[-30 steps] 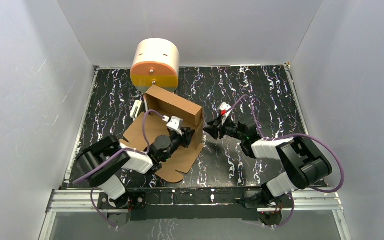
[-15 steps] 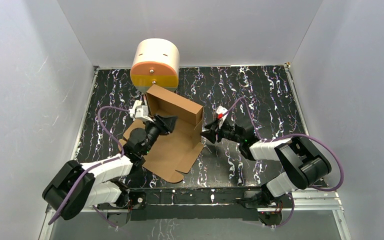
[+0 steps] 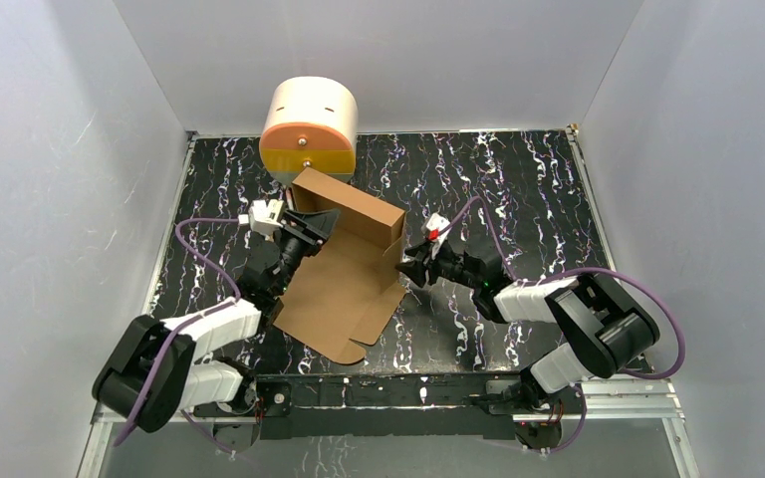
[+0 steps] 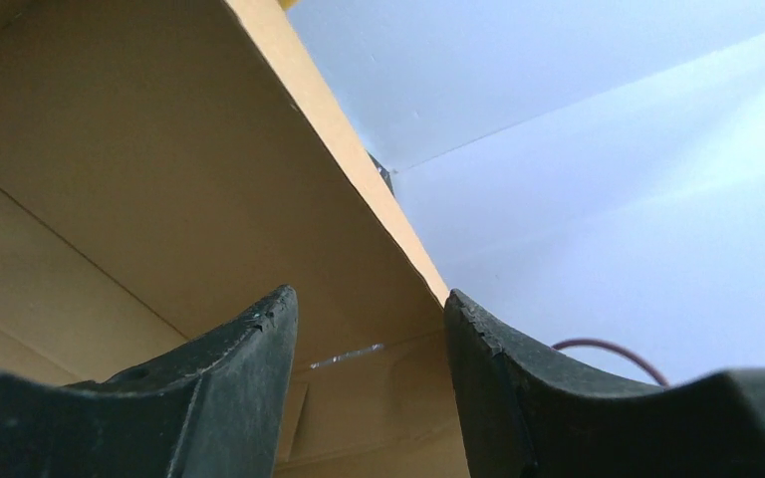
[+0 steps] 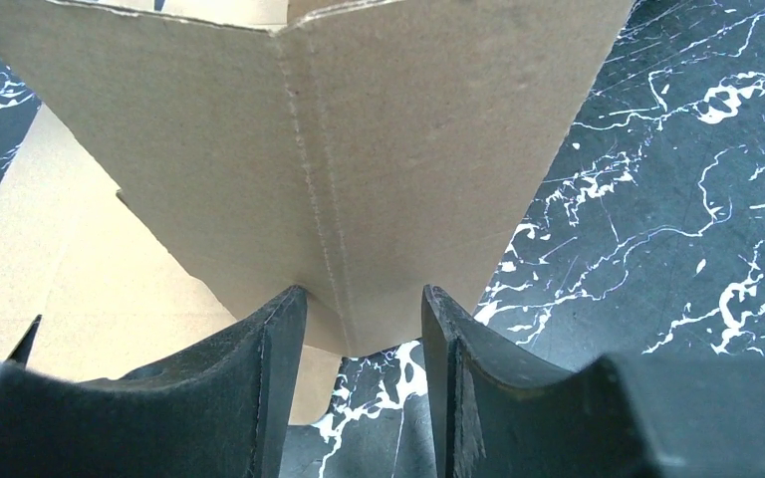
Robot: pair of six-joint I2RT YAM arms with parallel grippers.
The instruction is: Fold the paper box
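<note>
Paper box (image 3: 344,284) sits a little left of centre in the overhead view, on the black marbled table (image 3: 528,179). It is only partly folded. Its flat brown sheet spreads toward the lower edge of the frame. One long wall stands upright at the upper end, just below the cream cylinder (image 3: 309,124) with the orange and yellow front.

The left gripper (image 3: 319,223) reaches in at the upper left corner of the paper box, beside the left end of the upright wall. In its wrist view the jaws stand well apart. The wall's top edge runs down toward the gap between them, and they clamp nothing.

The right gripper (image 3: 404,270) points at the box's right-hand corner, where the wall meets a short side flap. Its wrist view shows the creased corner just ahead of the parted jaws. They are about half open with no grip on the cardboard, and whether a fingertip brushes it I cannot tell.
</note>
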